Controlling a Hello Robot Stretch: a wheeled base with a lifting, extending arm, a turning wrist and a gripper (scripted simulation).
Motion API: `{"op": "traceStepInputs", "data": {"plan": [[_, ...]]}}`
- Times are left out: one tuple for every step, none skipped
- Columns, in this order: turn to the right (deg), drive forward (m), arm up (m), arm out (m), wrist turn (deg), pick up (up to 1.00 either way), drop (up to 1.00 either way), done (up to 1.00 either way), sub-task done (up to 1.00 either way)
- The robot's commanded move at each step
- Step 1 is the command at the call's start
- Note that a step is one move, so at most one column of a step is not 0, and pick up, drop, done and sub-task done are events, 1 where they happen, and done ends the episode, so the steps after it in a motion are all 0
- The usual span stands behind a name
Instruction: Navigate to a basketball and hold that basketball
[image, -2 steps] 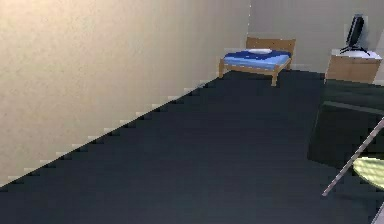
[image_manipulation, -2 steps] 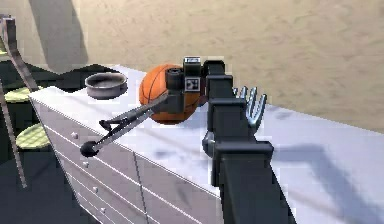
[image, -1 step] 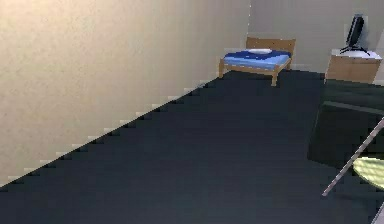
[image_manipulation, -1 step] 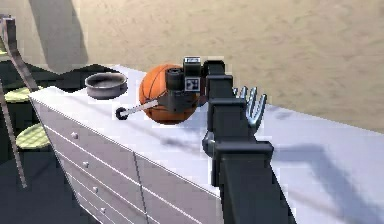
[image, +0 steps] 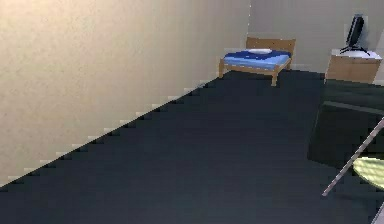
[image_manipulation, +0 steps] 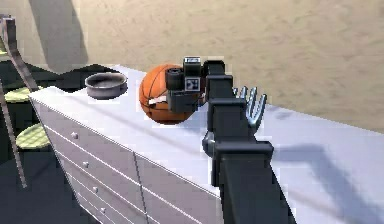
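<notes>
An orange basketball (image_manipulation: 158, 98) with black seams rests on top of a white dresser (image_manipulation: 110, 150) in the arm side view. The dark arm bar rises from the bottom edge toward it. My gripper (image_manipulation: 176, 86) sits at the ball's upper right side, just left of the two white marker squares. The ball lies on the dresser top right at the gripper, so I cannot tell whether it holds anything, nor whether it touches the ball.
A dark round bowl (image_manipulation: 104, 85) and a small white pronged thing (image_manipulation: 252, 103) also sit on the dresser. A chair with green seats (image_manipulation: 30, 135) stands at its left. Ahead lie dark open floor, a blue bed (image: 255, 60), a monitor (image: 354, 35) on a wooden stand, and a dark cabinet (image: 345, 125).
</notes>
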Motion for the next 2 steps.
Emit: {"op": "traceStepInputs", "data": {"plan": [[0.0,0.00,0.00,0.00,0.0,1.00,0.00,0.00,0.00],[0.0,0.00,0.00,0.00,0.0,0.00,0.00,1.00,0.00]]}}
